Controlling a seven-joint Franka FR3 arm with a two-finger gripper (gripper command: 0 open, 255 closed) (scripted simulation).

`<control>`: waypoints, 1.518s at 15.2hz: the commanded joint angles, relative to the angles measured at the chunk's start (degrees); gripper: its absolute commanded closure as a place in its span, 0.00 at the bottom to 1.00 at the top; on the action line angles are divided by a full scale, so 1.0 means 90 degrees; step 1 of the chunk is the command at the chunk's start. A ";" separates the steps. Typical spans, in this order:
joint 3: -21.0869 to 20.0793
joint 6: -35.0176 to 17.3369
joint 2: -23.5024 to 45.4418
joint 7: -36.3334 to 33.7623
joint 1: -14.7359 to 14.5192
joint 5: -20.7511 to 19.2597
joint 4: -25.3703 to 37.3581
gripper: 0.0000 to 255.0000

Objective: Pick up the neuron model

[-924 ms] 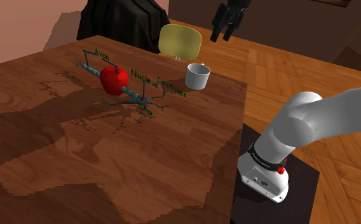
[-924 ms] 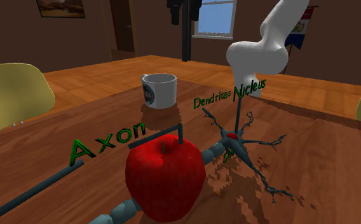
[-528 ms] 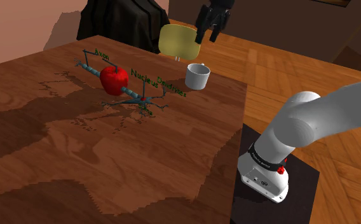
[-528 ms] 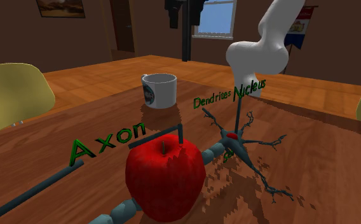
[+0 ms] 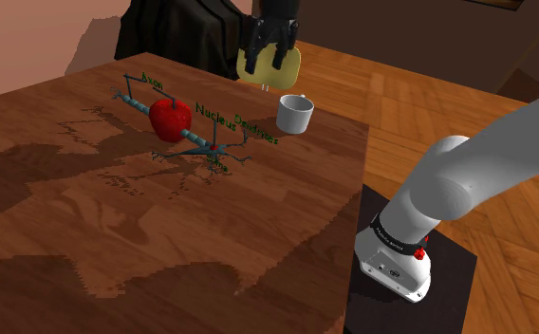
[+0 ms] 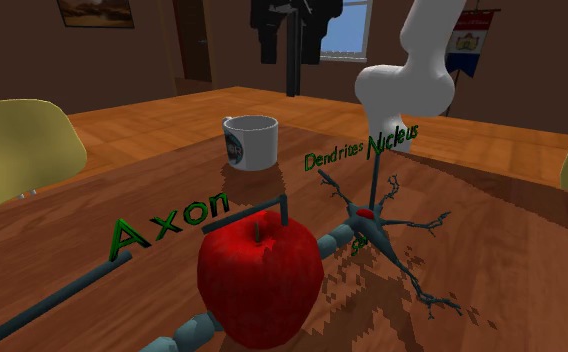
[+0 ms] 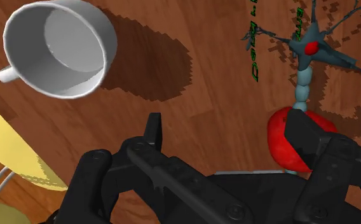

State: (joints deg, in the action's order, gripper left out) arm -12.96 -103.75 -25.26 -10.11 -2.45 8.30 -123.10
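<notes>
Down on the brown wooden table (image 5: 116,237): spindly blue-grey neuron model (image 5: 206,144) (image 6: 367,225) (image 7: 313,51) with a red nucleus and green labels, near a white mug (image 5: 295,113) (image 6: 249,141) (image 7: 58,48), with a round red apple (image 5: 170,116) (image 6: 260,280) (image 7: 287,137) sitting across its axon. Probably light and stiff, but thin-branched, so likely fragile. Best taken at the thick cell body or the beaded axon stretch beside it, clear of the apple. Up high near the mug: all-black gripper (image 5: 269,52) (image 6: 292,45) (image 7: 230,133), fingers spread wide, clasping nothing, touching nothing.
</notes>
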 commanded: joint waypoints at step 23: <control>-0.1346 -0.0824 0.3756 -0.2151 -0.0597 -0.1349 0.2469 0.00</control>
State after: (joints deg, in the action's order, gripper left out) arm -25.04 -110.69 8.53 -29.37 -7.78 -3.82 -100.45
